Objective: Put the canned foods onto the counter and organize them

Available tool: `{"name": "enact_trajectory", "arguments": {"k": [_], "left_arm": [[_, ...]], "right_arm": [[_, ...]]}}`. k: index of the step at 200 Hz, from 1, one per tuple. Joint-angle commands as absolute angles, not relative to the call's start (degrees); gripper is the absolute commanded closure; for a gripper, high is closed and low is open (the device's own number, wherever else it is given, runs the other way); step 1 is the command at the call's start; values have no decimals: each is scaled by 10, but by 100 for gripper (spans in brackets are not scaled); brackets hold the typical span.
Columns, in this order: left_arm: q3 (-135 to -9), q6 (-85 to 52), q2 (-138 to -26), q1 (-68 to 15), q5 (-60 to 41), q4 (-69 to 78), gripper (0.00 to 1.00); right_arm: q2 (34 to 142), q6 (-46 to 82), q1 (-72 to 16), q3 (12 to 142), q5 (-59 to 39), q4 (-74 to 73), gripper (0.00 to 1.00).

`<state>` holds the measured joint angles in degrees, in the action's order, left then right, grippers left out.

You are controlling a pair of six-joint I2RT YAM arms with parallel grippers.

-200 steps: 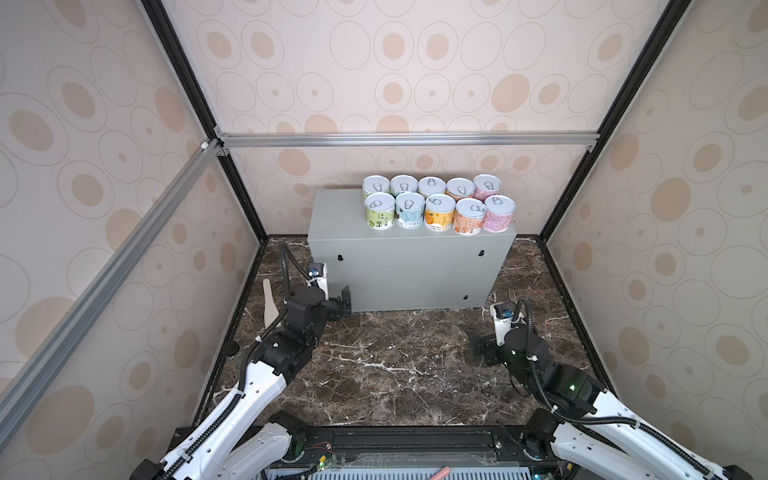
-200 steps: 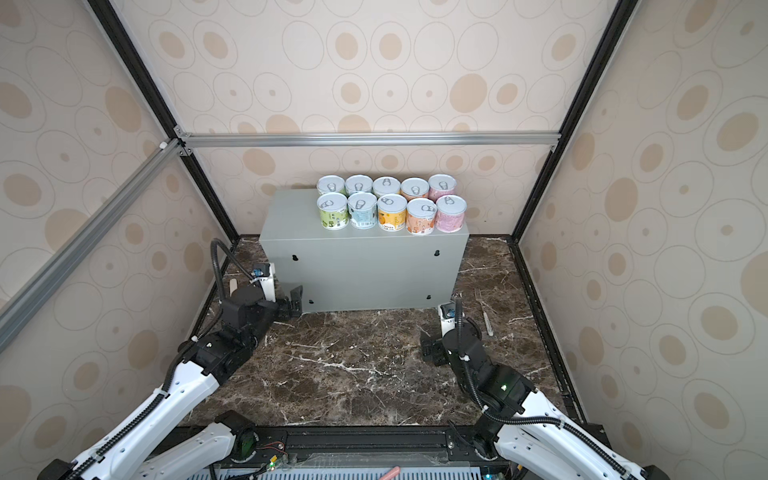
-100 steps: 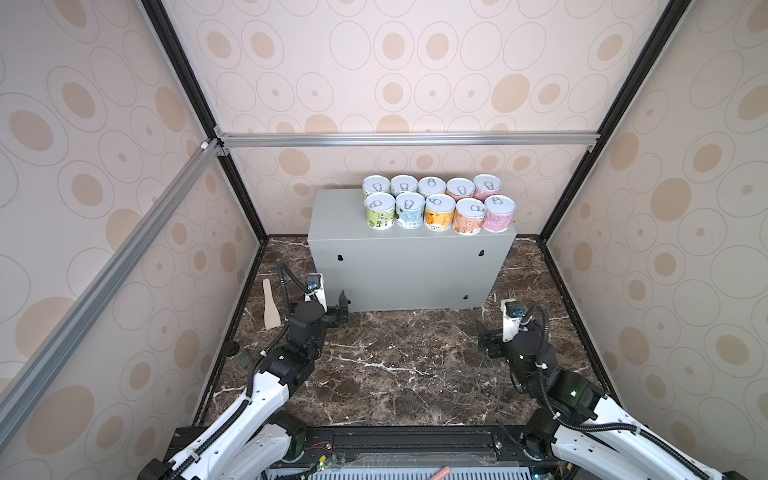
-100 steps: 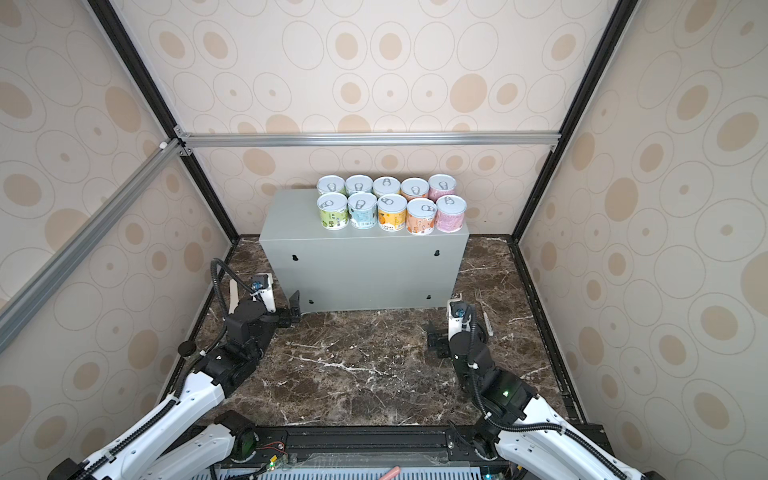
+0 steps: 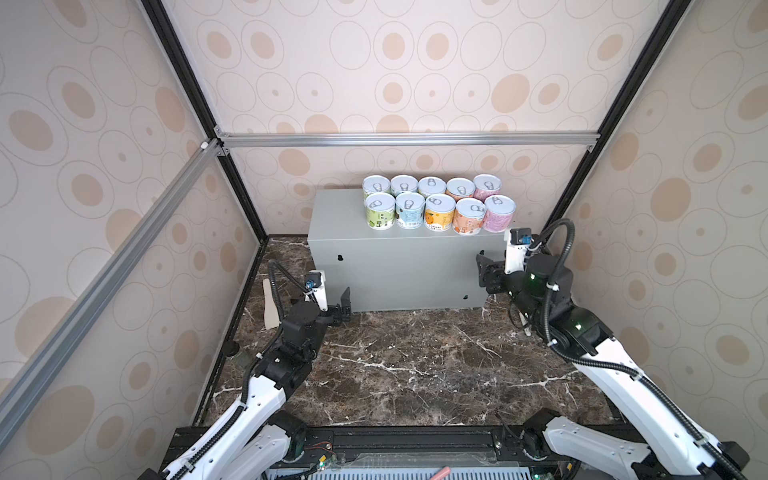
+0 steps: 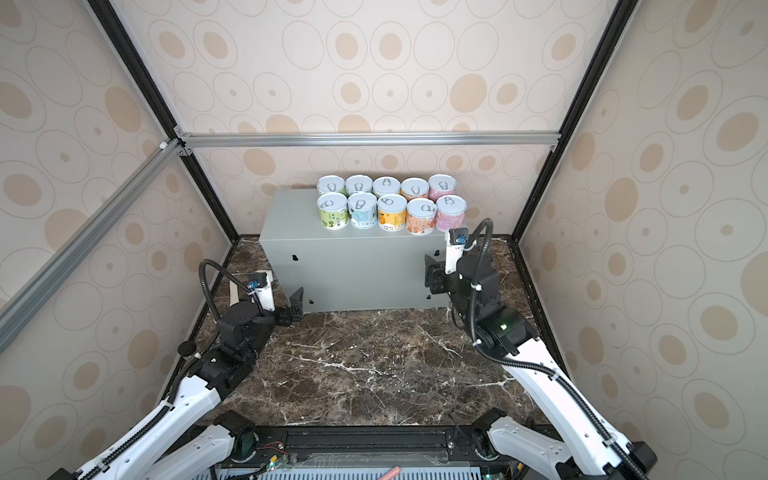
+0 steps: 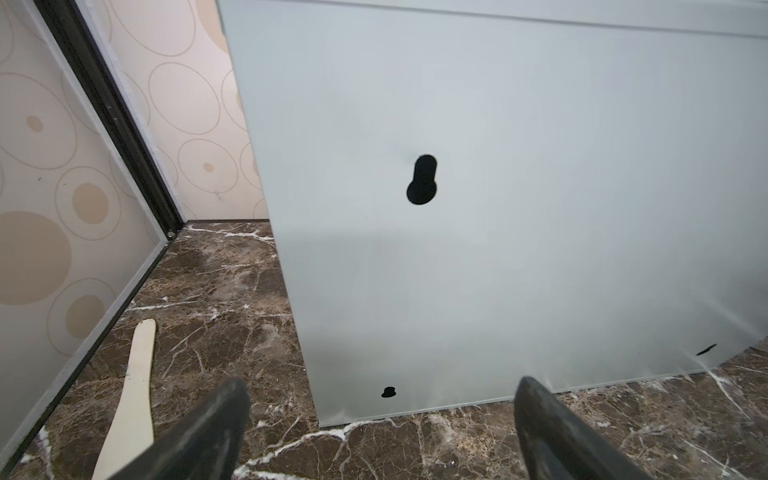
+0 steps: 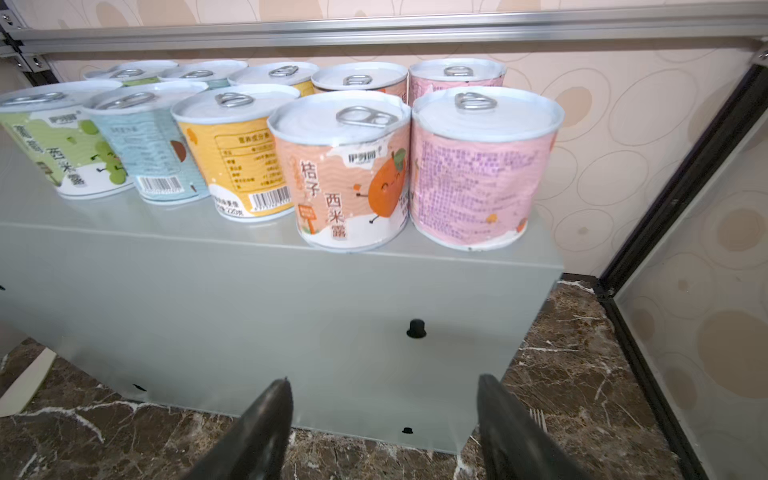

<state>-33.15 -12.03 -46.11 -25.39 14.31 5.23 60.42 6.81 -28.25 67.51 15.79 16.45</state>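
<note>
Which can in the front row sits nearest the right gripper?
The pink-labelled can with a silver pull-tab lid: it alone stands at the front row's right end, the corner closest to the right gripper.

Ten pastel silver-lidded cans [image 5: 439,212], two rows of five, on right half of light-grey metal box [image 5: 399,270]; left gripper [image 5: 341,307], right gripper [image 5: 487,274] near its front corners

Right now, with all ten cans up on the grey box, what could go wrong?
The right tool hangs close below the front pink can at the right end of the counter; a careless lift could knock it off.
The front orange can stands near the front edge; a bump to the counter might tip it.
The left tool sits low by the counter's front; swinging inward could shove it.
</note>
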Motion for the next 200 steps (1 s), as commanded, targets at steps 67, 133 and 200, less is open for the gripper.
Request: {"name": "enact_trajectory", "arguments": {"k": [67,133,200], "left_arm": [[-324,-128,-451,-249,90,64,1],[-324,-129,-452,-248,87,62,1],[-321,-130,-455,-248,88,60,1]], "right_arm": [[734,94,-240,835,-3,225,37],[765,103,-222,857,-18,210,38],[790,105,-207,876,-36,206,44]]}}
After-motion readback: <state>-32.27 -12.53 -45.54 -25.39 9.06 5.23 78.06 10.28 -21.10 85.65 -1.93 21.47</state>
